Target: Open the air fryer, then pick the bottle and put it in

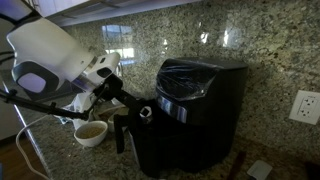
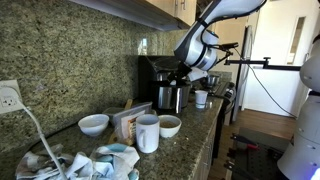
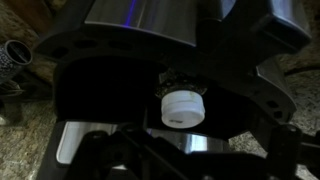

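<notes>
On a granite counter (image 1: 55, 160), in an exterior view, the black air fryer (image 1: 200, 100) stands against the stone wall, right of centre. The white arm (image 1: 50, 55) enters from the left, and its black gripper (image 1: 140, 112) sits just in front of the fryer's left-facing front. A bowl rests on the counter below the arm, near the fryer. A wall socket (image 1: 305, 105) is at far right.

In an exterior view along the counter, the air fryer (image 2: 157, 75) stands far back against the wall, with the arm (image 2: 205, 35) bending down to its front. A white cup (image 2: 148, 132) stands near the camera between two white bowls (image 2: 94, 124).

At the centre of the wrist view, the bottle (image 3: 182, 105) shows its round white cap from above. It sits inside the dark hollow of the drawer (image 3: 100, 100), below the fryer's silver band (image 3: 140, 20). The gripper's fingers appear as dark shapes along the bottom edge, spread wide and clear of the cap.
</notes>
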Controlling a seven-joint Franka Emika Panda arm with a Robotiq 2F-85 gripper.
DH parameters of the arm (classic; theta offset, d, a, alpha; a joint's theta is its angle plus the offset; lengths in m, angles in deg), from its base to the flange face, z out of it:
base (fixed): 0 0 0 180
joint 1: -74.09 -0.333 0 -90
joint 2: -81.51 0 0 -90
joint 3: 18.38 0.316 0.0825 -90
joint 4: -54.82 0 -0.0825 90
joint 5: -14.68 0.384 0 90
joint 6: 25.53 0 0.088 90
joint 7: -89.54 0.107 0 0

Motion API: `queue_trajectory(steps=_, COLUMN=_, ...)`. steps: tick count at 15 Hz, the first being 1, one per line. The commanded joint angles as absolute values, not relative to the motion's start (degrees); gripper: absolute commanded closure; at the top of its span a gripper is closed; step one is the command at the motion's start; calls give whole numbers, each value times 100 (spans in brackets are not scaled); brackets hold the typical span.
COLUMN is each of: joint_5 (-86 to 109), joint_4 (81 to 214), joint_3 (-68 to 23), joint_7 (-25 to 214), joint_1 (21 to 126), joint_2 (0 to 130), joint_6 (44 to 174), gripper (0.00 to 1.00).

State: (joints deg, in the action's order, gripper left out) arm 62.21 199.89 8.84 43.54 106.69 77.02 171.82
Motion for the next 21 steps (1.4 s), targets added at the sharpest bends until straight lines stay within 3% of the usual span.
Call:
queue_trajectory(steps=1, joint_5=6582, joint_4=19838, joint_3=697, joint_7=3922, joint_1=10447, joint_2=7657, joint_6=17206, gripper=0)
queue_trajectory(steps=15, joint_5=6392, joint_4=19547, joint_3=514, joint_7=3712, joint_1=10153, joint_2=7760, joint_6=16864, gripper=0)
queue_trajectory(steps=19, joint_5=6409, joint_4=19611, joint_3=-199, joint_7=3004, joint_1=10277, joint_2=8257, joint_6=16269, gripper=0)
queue_trajectory(steps=21, joint_5=4911, joint_4=19809, joint_3=-1454, joint_7=4045, joint_1=9721, joint_2=8573, joint_6=15991, gripper=0)
